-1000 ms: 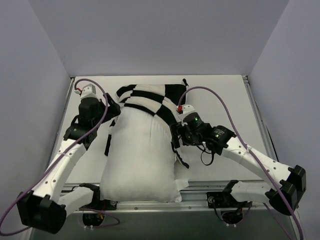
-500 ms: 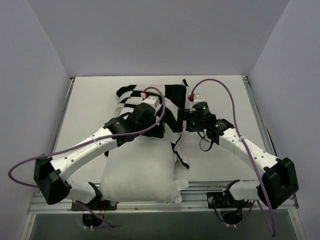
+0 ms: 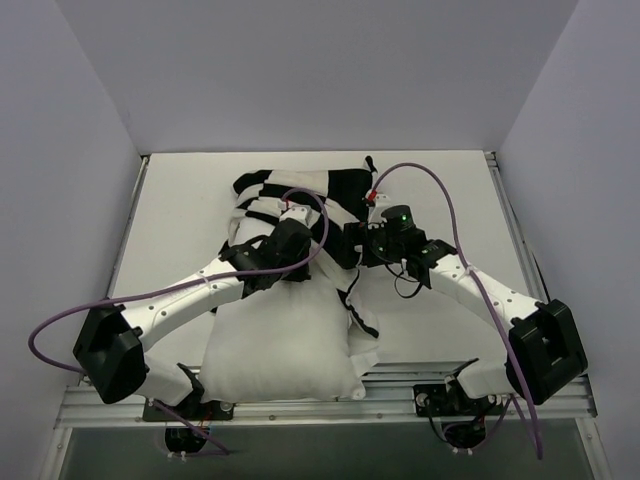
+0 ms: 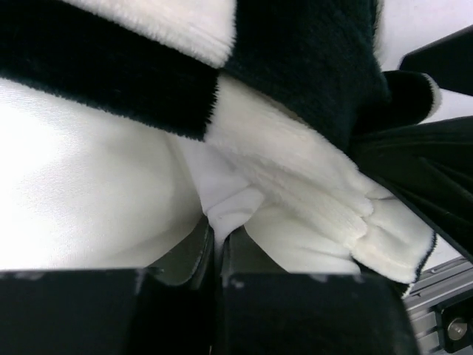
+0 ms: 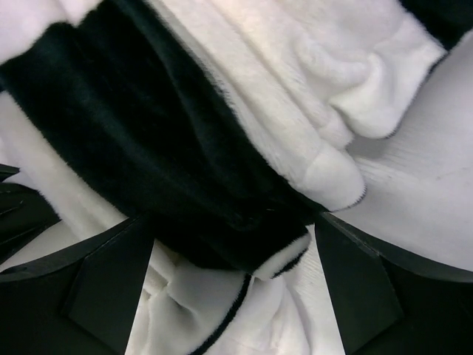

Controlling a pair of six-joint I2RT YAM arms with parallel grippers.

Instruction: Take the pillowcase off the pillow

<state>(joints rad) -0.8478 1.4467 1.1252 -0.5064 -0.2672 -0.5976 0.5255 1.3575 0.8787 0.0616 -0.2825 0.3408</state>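
Note:
The plain white pillow [image 3: 280,340] lies lengthwise in the middle of the table, its near end at the front rail. The black-and-white checkered pillowcase [image 3: 305,190] is bunched over its far end. My left gripper [image 3: 296,232] reaches across the pillow to the case's hem. In the left wrist view this gripper [image 4: 216,237] is shut on a small fold of smooth white cloth, the pillow's [image 4: 89,200] by its look, just under the plush pillowcase [image 4: 295,177]. My right gripper [image 5: 236,288] is open, its fingers [image 5: 111,285] straddling the pillowcase's dark hem [image 5: 185,192] at the pillow's right side [image 3: 352,245].
The white tabletop [image 3: 440,190] is walled on three sides. A metal rail [image 3: 400,385] runs along the near edge, where both arm bases sit. Purple cables [image 3: 440,195] loop over both arms. A loose flap of the case [image 3: 362,325] trails right of the pillow.
My left arm swung in from the pillow's left side to over its middle, and its jaws closed on the white fold. My right gripper shifted a little farther in and opened wider.

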